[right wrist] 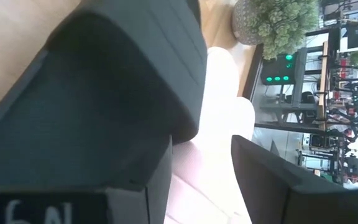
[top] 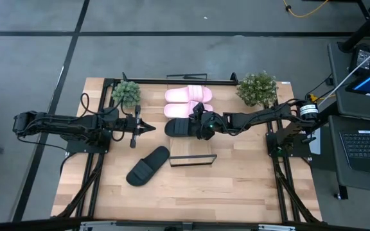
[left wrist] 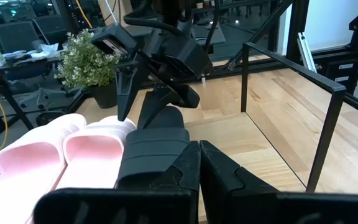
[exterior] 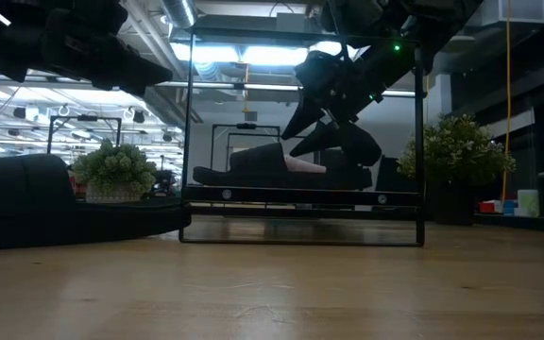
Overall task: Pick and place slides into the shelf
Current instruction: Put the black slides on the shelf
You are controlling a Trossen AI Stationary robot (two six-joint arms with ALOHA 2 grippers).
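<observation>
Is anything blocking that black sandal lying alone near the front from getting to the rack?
Nothing visible lies between the loose black slide and the shelf. The right gripper is busy there with the other black slide, beside the pink slides.

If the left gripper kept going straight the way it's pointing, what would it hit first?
Most likely the black slide lying beside the two pink slides, right ahead of the shut left gripper; the right gripper sits just beyond. Depth is uncertain.
</observation>
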